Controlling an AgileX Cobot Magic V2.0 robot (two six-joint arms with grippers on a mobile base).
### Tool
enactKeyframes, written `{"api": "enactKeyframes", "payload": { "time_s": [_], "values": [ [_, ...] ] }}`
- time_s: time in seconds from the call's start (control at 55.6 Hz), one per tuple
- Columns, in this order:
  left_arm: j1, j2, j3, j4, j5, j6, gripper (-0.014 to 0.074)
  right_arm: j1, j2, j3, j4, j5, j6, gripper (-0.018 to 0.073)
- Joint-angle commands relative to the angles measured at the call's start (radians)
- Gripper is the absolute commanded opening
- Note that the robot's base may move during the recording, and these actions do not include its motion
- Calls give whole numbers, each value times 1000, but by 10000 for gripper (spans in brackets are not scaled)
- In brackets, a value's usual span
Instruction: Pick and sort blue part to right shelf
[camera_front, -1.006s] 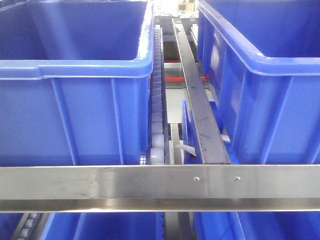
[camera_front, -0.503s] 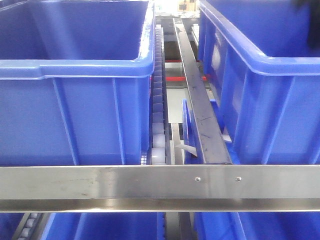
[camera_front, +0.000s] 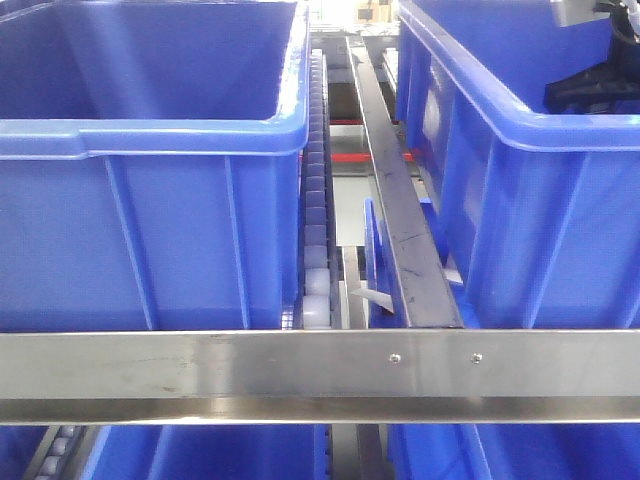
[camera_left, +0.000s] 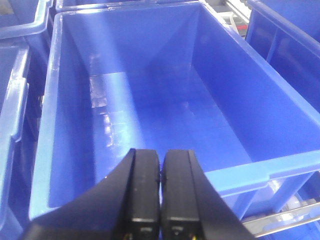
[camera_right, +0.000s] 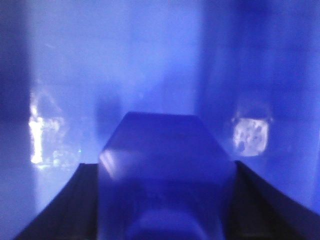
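The blue part (camera_right: 165, 170), a solid blue block, fills the space between the two black fingers of my right gripper (camera_right: 162, 200), which is shut on it just above the blue floor of a bin. In the front view the right arm (camera_front: 595, 85) shows as a dark shape inside the right-hand bin (camera_front: 520, 200) of the right shelf (camera_front: 300, 365). My left gripper (camera_left: 160, 190) hangs shut and holding nothing over the near rim of another blue bin (camera_left: 150, 100).
The shelf's steel front rail carries two screws (camera_front: 396, 357). A white roller track (camera_front: 315, 220) and a steel divider bar (camera_front: 400, 220) run between the left bin (camera_front: 150, 200) and the right bin. More blue bins sit on the level below (camera_front: 200, 450).
The right arm has come into the front view at the top right and dropped into the right-hand bin. Nothing else on the shelf has moved.
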Motion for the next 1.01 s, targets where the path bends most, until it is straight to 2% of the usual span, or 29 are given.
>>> {"api": "enactKeyframes", "payload": {
  "time_s": [0.0, 0.216, 0.323, 0.377, 0.521, 0.629, 0.719, 0.988],
  "values": [
    [-5, 6, -28, -12, -71, -8, 124, -6, -74, -36, -19, -22, -13, 561],
    [-5, 6, -28, -14, -67, -8, 124, -6, -197, -10, -23, -33, -27, 561],
    [-5, 6, -28, -16, -65, -8, 124, -6, -303, 104, -23, -110, -27, 545],
    [-5, 6, -28, -16, -65, -8, 124, -6, -375, 174, -23, -173, -27, 494],
    [-5, 6, -28, -16, -65, -8, 124, -6, -584, 391, -23, -321, -27, 281],
    [-5, 6, -28, -14, -65, -8, 124, -6, -767, 516, -23, -383, -27, 139],
    [-5, 6, -28, -12, -65, -8, 124, -6, -892, 590, -23, -412, -27, 60],
    [-5, 6, -28, -12, -67, -8, 124, -6, -1274, 790, -23, -495, -27, 49]
  ]
}}
